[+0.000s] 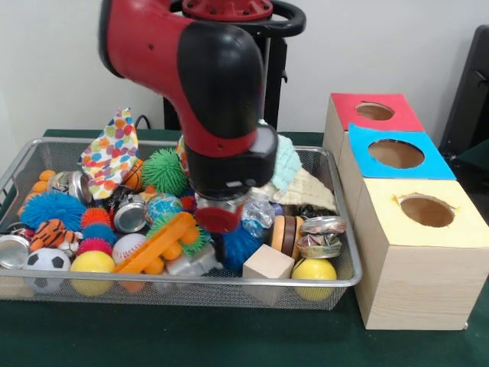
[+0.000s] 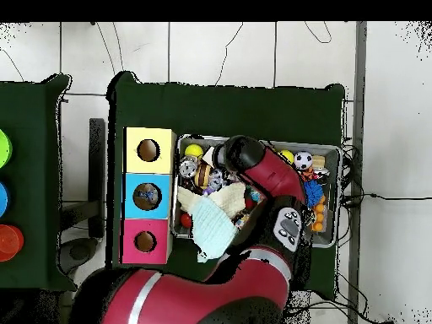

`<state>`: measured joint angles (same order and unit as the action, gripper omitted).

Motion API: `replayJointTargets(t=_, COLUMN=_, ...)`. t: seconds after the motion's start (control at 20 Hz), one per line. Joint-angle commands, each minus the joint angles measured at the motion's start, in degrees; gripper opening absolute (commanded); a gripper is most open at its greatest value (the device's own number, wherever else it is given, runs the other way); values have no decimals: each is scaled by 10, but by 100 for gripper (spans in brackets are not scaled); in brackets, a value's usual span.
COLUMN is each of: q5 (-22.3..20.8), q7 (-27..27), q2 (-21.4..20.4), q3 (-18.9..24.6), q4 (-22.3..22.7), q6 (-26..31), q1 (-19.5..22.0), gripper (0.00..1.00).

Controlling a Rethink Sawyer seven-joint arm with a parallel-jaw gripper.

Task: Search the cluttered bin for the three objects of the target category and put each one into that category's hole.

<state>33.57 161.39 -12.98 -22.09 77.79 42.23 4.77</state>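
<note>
The wire mesh bin (image 1: 229,281) is full of toys. The red and black arm comes down into its middle. My gripper (image 1: 220,229) is low among the toys, beside a blue spiky ball (image 1: 238,246), and the wrist hides how it stands. Silver cans lie in the clutter: one left of the gripper (image 1: 130,217), one at the left edge (image 1: 12,250), one at the back left (image 1: 70,184), and a crushed, patterned one at the right (image 1: 321,235). In the overhead view the arm (image 2: 261,173) covers the middle of the bin (image 2: 334,153).
Three wooden boxes with holes stand to the right of the bin: yellow (image 1: 426,211), blue (image 1: 396,154), red (image 1: 374,112). Balls, an orange plastic toy (image 1: 157,245), a wooden cube (image 1: 267,264), a spotted cloth (image 1: 111,149) and a pale knitted cloth (image 1: 294,172) crowd the bin.
</note>
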Motion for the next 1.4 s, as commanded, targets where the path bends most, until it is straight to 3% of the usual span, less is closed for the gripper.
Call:
replayJointTargets(t=0.05, q5=-98, q7=-140, q2=-47, q3=52, q4=128, q6=72, q1=64, gripper=100)
replayJointTargets(t=0.45, q5=-143, q7=-119, q2=-53, q3=105, q4=156, q6=34, q1=106, gripper=100)
replayJointTargets(t=0.8, q5=-135, q7=-100, q2=-24, q3=182, q4=175, q6=-67, q1=147, gripper=100)
replayJointTargets(t=1.15, q5=-131, q7=-44, q2=-53, q3=193, q4=187, q6=-56, q1=140, gripper=100)
replayJointTargets(t=1.4, q5=-106, q7=-10, q2=-63, q3=210, q4=204, q6=-107, q1=148, gripper=100)
